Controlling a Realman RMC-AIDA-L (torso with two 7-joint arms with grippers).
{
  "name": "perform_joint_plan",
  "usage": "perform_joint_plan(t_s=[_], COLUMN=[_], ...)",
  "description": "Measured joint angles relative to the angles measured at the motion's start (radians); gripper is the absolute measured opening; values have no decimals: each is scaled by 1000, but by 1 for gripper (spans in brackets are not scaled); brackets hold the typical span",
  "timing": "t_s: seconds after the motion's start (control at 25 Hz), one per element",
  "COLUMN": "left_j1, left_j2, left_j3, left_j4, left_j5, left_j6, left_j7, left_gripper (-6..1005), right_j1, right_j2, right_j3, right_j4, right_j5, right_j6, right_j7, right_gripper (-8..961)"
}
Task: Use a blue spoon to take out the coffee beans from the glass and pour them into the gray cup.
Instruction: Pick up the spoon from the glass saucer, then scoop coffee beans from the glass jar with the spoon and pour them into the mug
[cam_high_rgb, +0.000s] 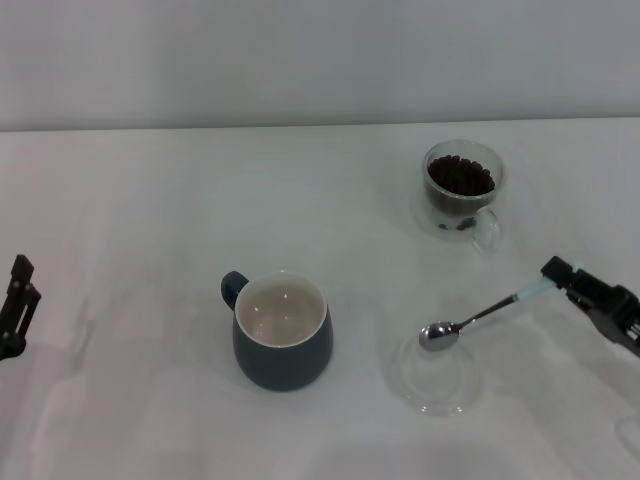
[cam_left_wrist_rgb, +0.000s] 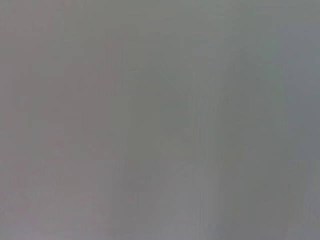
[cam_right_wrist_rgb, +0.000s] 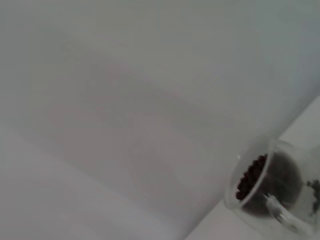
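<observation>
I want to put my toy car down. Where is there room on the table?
Lots of bare table lies left of the gray cup, and between it and the glass. It is crowded on the right: the saucer, the blue spoon and the right gripper holding its handle. The left gripper sits at the far left edge.

From my end the bench (cam_high_rgb: 150, 200) reads as a plain matt white top, smooth all over. The spoon (cam_high_rgb: 470, 322) has a shiny metal bowl and stem, mirror-glossy, with a pale blue handle that looks like plastic. The glass (cam_high_rgb: 463, 190) is clear and glossy, the beans (cam_high_rgb: 461, 176) in it dark with a slight sheen. The cup (cam_high_rgb: 283, 343) looks like glazed ceramic, dark outside, cream inside. Clear glass saucer (cam_high_rgb: 436, 375) under the spoon. Right gripper (cam_high_rgb: 562, 280) looks like matt black plastic.
</observation>
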Motion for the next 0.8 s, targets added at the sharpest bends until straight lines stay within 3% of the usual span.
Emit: perform_joint_plan(t_s=[0.28, 0.52, 0.64, 0.8], left_j1=[3, -2, -8, -12], left_j2=[0, 2, 2, -3], left_j3=[6, 0, -1, -2], left_j4=[1, -19, -26, -22], left_j5=[-1, -3, -23, -78], left_j6=[22, 21, 15, -2], left_j7=[-18, -79, -86, -92], left_gripper=[700, 691, 690, 690], right_j1=[7, 52, 94, 144], right_j2=[-23, -51, -50, -29], right_j3=[-1, 3, 3, 3], right_j4=[-163, -385, -441, -474], right_j5=[0, 6, 1, 0], right_j6=[-13, 95, 192, 274], right_j7=[1, -123, -202, -346], right_gripper=[147, 151, 152, 155])
